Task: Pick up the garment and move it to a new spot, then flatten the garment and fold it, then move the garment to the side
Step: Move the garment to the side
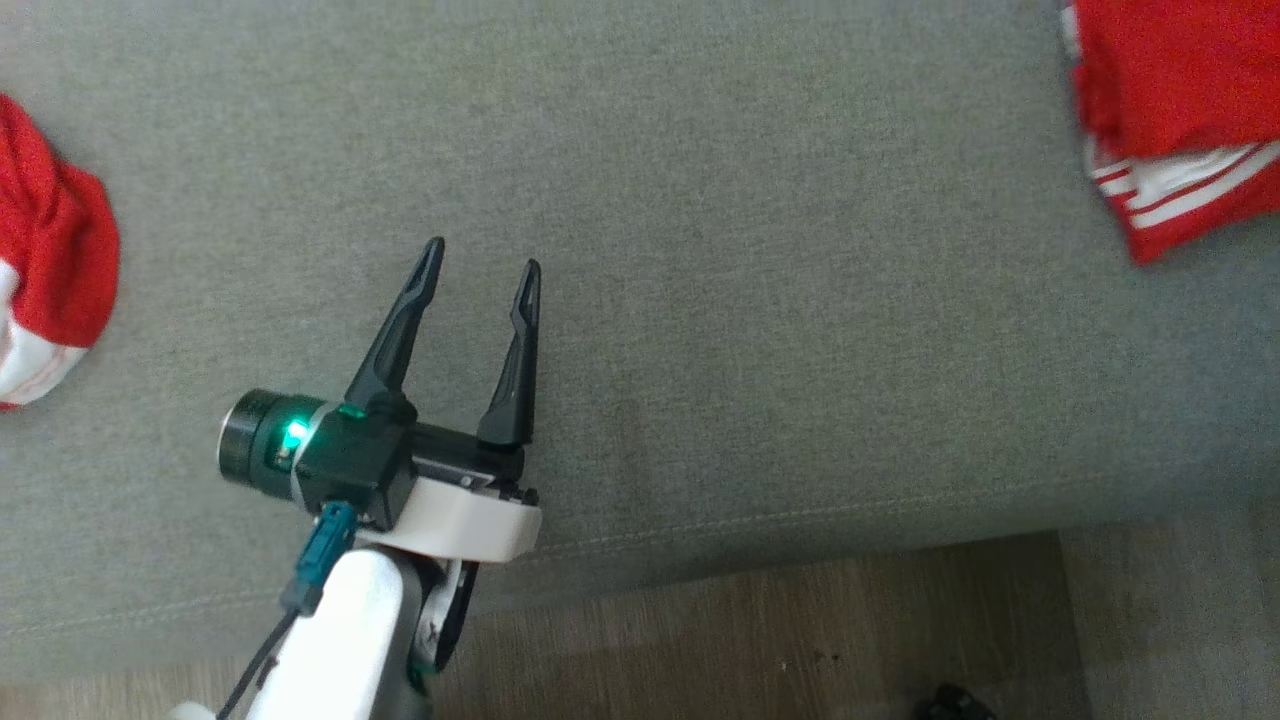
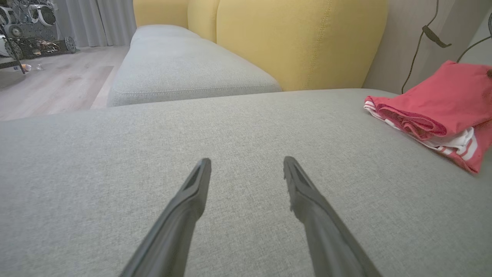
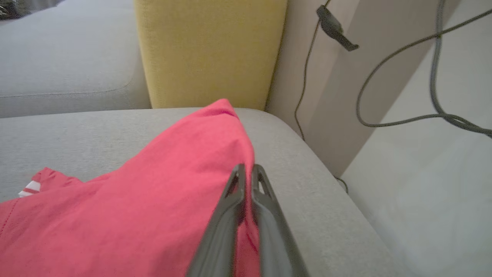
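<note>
Grey woven-fabric sofa seat (image 1: 760, 250) across most of the head view, pale wood-plank floor (image 1: 760, 640) along the bottom. In the left wrist view, yellow upholstered back cushions (image 2: 300, 42) top centre, grey curtains (image 2: 103, 21) and dark wheeled machine (image 2: 34, 34) upper left. Dark looping cables (image 3: 435, 57) upper right of the right wrist view.

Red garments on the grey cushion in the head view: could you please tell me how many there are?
2. One bunched garment lies at the left edge; a folded garment sits in the upper right corner. Both run off frame, so more may be hidden.
</note>
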### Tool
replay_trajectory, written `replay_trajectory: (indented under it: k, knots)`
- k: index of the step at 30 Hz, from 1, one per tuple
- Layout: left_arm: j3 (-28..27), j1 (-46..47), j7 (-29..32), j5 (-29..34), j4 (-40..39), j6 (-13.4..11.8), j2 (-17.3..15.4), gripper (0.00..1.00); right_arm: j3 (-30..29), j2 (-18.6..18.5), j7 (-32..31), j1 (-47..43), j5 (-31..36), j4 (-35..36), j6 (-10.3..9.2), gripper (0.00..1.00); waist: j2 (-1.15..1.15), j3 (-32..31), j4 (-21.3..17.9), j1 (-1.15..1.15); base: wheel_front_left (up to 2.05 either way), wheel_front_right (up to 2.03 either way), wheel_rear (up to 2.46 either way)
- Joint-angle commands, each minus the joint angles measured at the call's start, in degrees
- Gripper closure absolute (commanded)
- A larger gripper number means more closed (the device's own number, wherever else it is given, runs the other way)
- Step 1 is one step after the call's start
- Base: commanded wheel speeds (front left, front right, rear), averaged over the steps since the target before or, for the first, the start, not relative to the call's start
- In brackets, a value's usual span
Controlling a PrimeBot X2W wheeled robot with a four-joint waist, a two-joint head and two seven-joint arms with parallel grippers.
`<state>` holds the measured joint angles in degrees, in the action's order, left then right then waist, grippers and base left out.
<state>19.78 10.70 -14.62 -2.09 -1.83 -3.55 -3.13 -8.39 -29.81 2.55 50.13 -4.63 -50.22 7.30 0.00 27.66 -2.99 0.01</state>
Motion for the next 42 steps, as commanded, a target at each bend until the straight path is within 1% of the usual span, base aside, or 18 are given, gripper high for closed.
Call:
replay_trajectory:
  k: [1,4,10,11,12,14,17,20,22,27,30,32,34,36,39,42]
  knots:
    - [-1.75,1.04,-0.38,0.40,-2.17,0.20,0.18,0.00,-0.47,-1.82,-0.11,0.63,1.48,2.88,0.19,1.00,0.00,1.27,-0.34,-0.01,0.00,0.00,0.00]
    - [-1.81,1.73,-0.38,0.66,-2.25,0.61,0.18,0.00,-4.16,-1.65,-1.01,0.28,4.11,6.29,0.19,1.00,0.00,2.72,-0.29,-0.01,0.00,0.00,0.00]
    - [-1.67,2.71,-0.38,0.79,-1.63,1.21,0.19,0.00,-11.27,0.65,-3.40,-0.89,9.82,12.90,0.19,1.00,0.00,4.07,0.19,-0.01,0.00,0.00,0.00]
    - [-1.70,2.79,-0.38,0.70,-1.57,1.18,0.19,0.00,-12.39,1.13,-3.65,-1.26,11.17,13.99,0.19,0.69,0.00,3.98,0.46,-0.01,0.00,0.00,0.00]
    - [-1.72,2.85,-0.38,0.61,-1.51,1.12,0.20,0.00,-13.35,1.62,-3.59,-1.73,12.72,15.22,0.19,0.00,0.00,3.73,0.81,-0.01,0.00,0.00,0.00]
    - [-1.69,2.87,-0.38,0.41,-1.43,0.99,0.21,0.00,-15.00,2.66,-2.49,-2.67,16.61,17.98,0.19,0.00,0.00,3.06,1.56,-0.01,0.00,0.00,0.00]
    - [-1.68,2.51,-0.38,0.08,-1.21,0.60,0.22,0.00,-16.40,5.74,-0.12,-4.14,20.92,21.13,0.19,0.00,0.00,1.20,2.88,-0.01,0.00,0.00,0.00]
    - [-1.89,1.52,-0.38,-0.60,-0.74,0.07,0.23,0.00,-16.13,10.50,2.52,-6.44,22.14,22.57,0.19,0.00,0.00,-1.70,4.39,-0.01,0.00,0.00,0.00]
    - [-2.09,0.59,-0.38,-1.13,-0.49,-0.38,0.23,0.00,-14.68,13.52,4.76,-8.58,21.61,22.78,0.19,0.00,0.00,-3.91,5.38,-0.01,0.00,0.00,0.00]
    - [-3.45,-1.90,-0.38,-3.52,0.37,-1.10,0.24,0.00,-8.53,19.45,9.64,-14.44,16.21,20.26,0.19,0.00,0.00,-9.34,7.14,-0.01,0.00,0.00,0.00]
    - [-4.62,-3.22,-0.38,-4.82,0.98,-1.26,0.24,0.00,-3.91,21.63,11.23,-17.45,10.69,18.42,0.19,0.00,0.00,-12.38,7.86,-0.01,0.00,0.00,0.00]
    - [-5.34,-4.17,-0.38,-5.51,1.41,-1.37,0.24,0.00,-0.45,22.33,11.92,-19.62,7.60,18.33,0.19,0.00,0.00,-14.41,8.11,-0.01,0.00,0.00,0.00]
    - [-6.04,-5.20,-0.38,-6.22,1.87,-1.48,0.24,0.00,3.04,23.02,12.29,-21.97,4.48,19.39,0.19,0.00,0.00,-16.35,8.14,-0.01,0.00,0.00,0.00]
    - [-6.72,-6.05,-0.38,-6.24,2.20,-1.45,0.24,0.00,6.02,23.35,12.39,-24.31,1.52,22.39,0.19,0.00,0.00,-18.30,8.05,-0.01,0.00,0.00,0.00]
    - [-7.79,-7.45,-0.38,-6.33,2.27,-1.57,0.24,0.00,8.81,23.63,12.42,-28.68,-2.31,26.99,0.19,0.00,0.00,-20.87,7.80,-0.01,0.00,0.00,0.00]
    - [-8.48,-8.89,-0.38,-6.20,2.16,-1.47,0.24,0.00,10.83,23.79,12.43,-33.36,-3.72,29.29,0.19,0.00,0.00,-23.54,7.80,-0.01,0.00,0.00,0.00]
